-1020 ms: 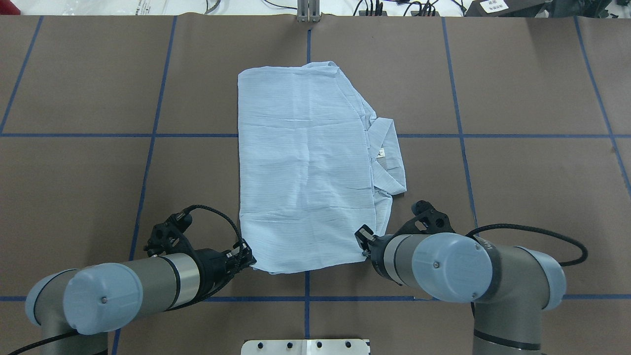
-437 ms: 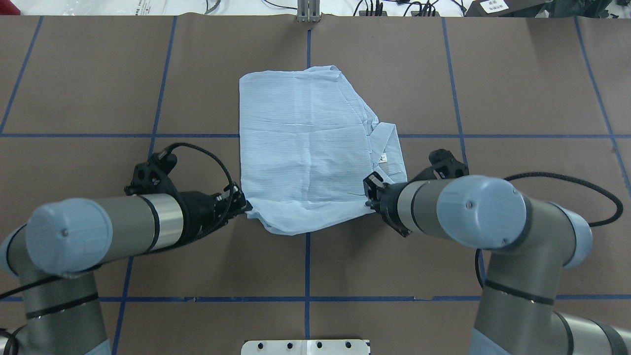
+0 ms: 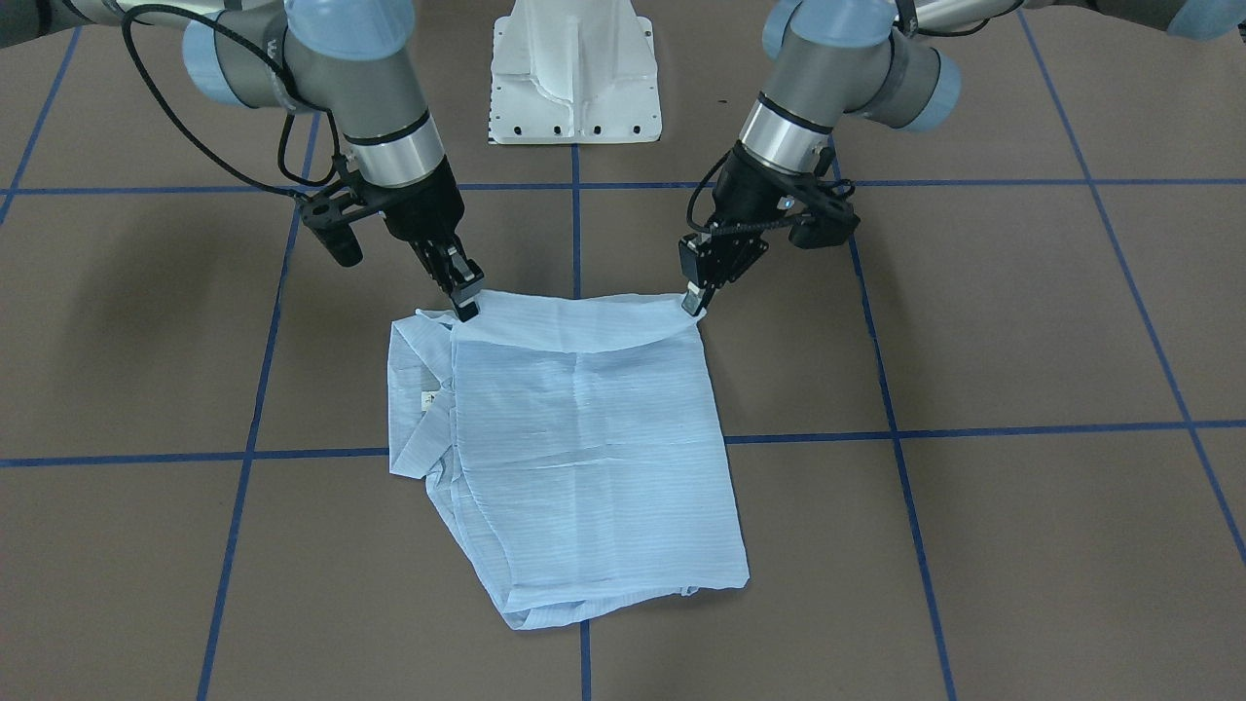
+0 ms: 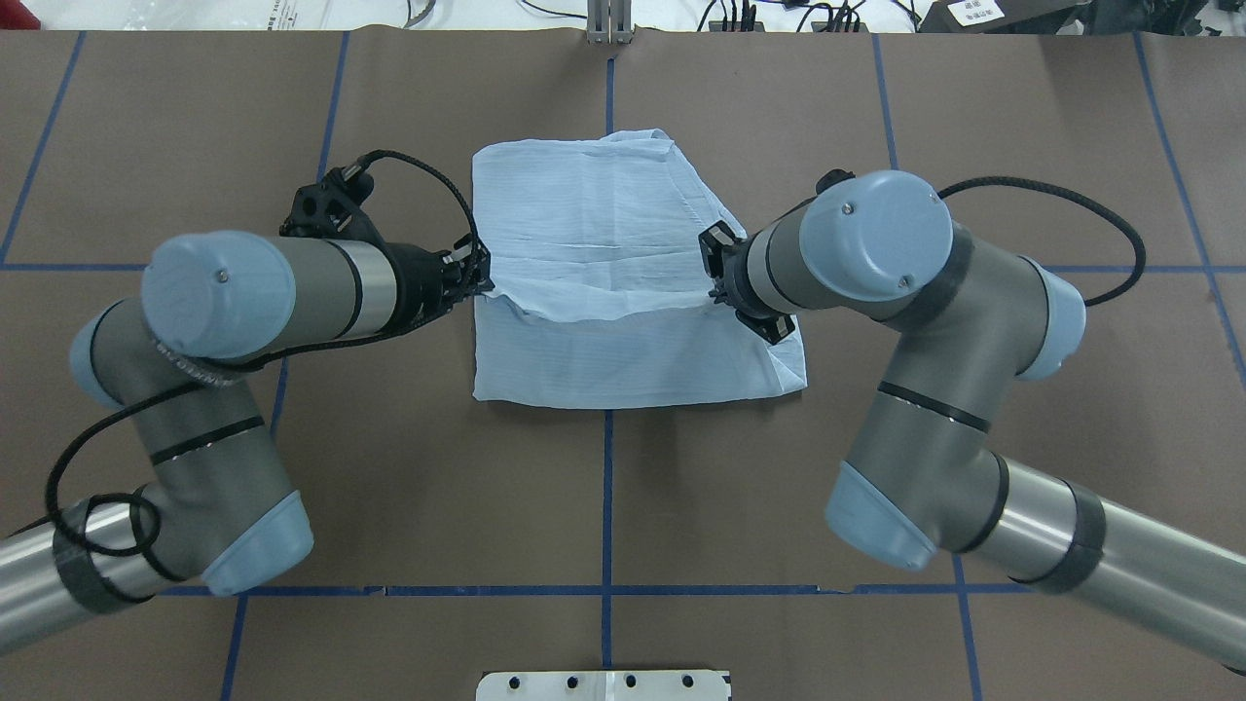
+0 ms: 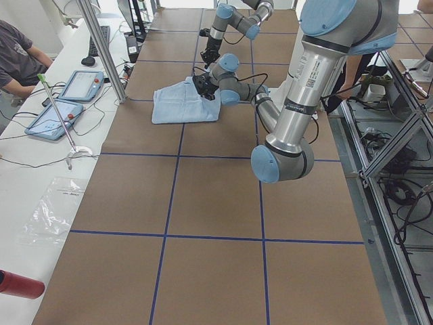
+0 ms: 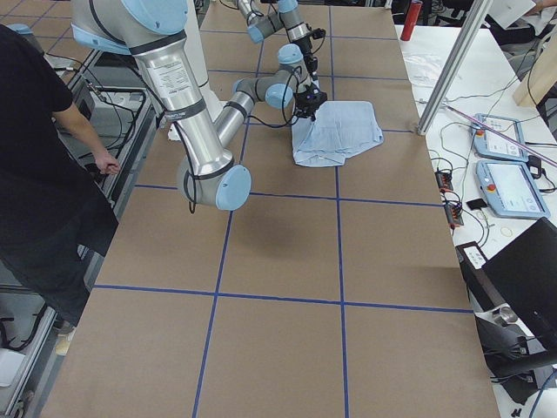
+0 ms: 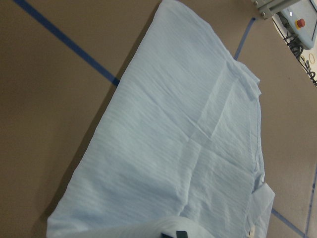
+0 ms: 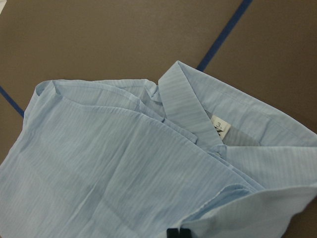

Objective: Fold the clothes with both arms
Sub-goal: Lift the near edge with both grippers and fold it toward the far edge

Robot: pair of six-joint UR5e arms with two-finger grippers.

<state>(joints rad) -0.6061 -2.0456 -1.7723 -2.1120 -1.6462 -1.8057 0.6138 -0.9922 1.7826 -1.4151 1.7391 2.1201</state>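
Note:
The pale-blue striped shirt (image 4: 623, 214) lies folded in the middle of the brown table, its collar and white label (image 8: 220, 128) on my right side. My left gripper (image 4: 479, 277) is shut on one corner of the shirt's near hem. On the other corner my right gripper (image 4: 715, 282) is shut. The hem hangs raised between them over the lower half of the shirt (image 3: 584, 448), sagging in the middle. In the front-facing view the left gripper (image 3: 693, 300) is on the right and the right gripper (image 3: 465, 302) on the left.
Blue tape lines cross the brown table (image 4: 925, 146). The white pedestal base (image 3: 574, 68) stands at the robot's edge. A metal post (image 4: 608, 24) rises at the far edge. A person (image 6: 43, 174) stands beside the table; tablets (image 5: 71, 84) lie on the side bench.
Both grippers have moved away from the robot's base, carrying the near hem up and over the shirt. The lifted edge now sits about halfway across the garment.

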